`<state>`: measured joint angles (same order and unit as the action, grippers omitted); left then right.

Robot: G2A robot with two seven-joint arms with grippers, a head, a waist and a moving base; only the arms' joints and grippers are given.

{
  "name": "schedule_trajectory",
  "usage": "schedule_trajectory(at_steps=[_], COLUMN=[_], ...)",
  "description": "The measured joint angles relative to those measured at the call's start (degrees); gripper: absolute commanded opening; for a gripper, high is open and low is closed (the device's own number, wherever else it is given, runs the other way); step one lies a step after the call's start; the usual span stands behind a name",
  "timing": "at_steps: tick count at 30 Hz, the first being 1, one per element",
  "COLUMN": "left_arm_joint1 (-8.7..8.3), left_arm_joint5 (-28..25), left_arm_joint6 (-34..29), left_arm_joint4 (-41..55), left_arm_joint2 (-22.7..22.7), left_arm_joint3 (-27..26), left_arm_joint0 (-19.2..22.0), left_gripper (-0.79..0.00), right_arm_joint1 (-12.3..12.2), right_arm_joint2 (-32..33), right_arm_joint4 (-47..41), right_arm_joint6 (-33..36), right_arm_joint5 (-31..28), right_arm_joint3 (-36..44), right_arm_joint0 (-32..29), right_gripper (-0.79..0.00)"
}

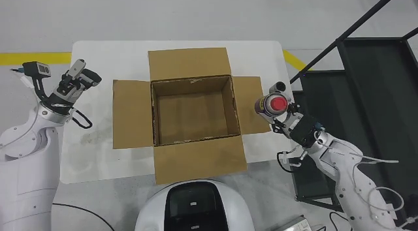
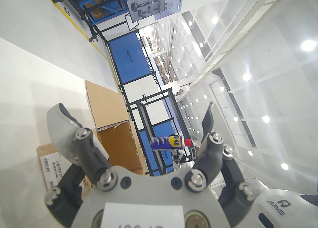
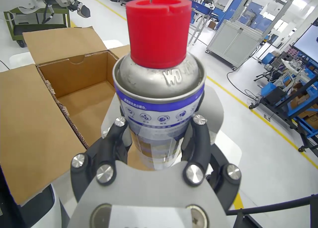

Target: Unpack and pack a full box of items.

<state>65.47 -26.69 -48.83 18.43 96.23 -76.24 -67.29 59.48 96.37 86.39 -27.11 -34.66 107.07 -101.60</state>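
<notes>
Right gripper (image 3: 159,127): fingers pinching spray can (image 3: 159,70) around body, red cap clear of grip. Can held over right edge of white table (image 1: 104,55), just beside box's right flap. Cardboard box (image 1: 193,79): mid-table, four flaps folded out. Left gripper (image 2: 135,114): fingers (image 2: 62,124) spread wide, raised near table's left edge.

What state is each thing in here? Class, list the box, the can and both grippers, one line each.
Cardboard box: open, all four flaps folded outward, nothing visible inside.
Spray can: red cap on, clamped in the right gripper, outside the box's opening.
Right gripper: shut on the spray can's body.
Left gripper: open, holding nothing, off to the box's far side from the can.
</notes>
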Motion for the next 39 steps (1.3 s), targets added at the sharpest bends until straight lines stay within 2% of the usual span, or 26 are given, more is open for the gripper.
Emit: schedule_trajectory(at_steps=[14,18,22,25,32,35,39], left_arm_joint1=[0.00,0.00,0.00,0.00,0.00,0.00,0.00], left_arm_joint5=[0.00,0.00,0.00,0.00,0.00,0.00,0.00], left_arm_joint6=[0.00,0.00,0.00,0.00,0.00,0.00,0.00], left_arm_joint4=[0.00,0.00,0.00,0.00,0.00,0.00,0.00], left_arm_joint2=[0.00,0.00,0.00,0.00,0.00,0.00,0.00], left_arm_joint3=[0.00,0.00,0.00,0.00,0.00,0.00,0.00], left_arm_joint0=[0.00,0.00,0.00,0.00,0.00,0.00,0.00], left_gripper=[0.000,0.000,0.000,0.000,0.000,0.000,0.000], right_arm_joint1=[0.01,-0.33,-0.62,-0.32,2.26,3.65,5.44], right_arm_joint2=[0.24,-0.07,-5.25,-12.10,-31.89,-38.44,-44.69], right_arm_joint4=[-0.58,-0.56,-0.04,0.61,-3.66,-6.04,-9.19], right_arm_joint6=[1.34,5.82,14.61,23.46,46.94,54.99,62.52], right_arm_joint5=[0.41,-3.80,-11.76,-15.58,-17.99,-16.78,-14.31], right_arm_joint3=[0.09,3.66,7.76,8.37,0.22,-4.34,-11.05], right_arm_joint0=[0.12,2.62,9.44,16.68,33.98,39.43,44.94], right_gripper=[-0.785,-0.785,-0.785,-0.785,-0.785,-0.785,-0.785])
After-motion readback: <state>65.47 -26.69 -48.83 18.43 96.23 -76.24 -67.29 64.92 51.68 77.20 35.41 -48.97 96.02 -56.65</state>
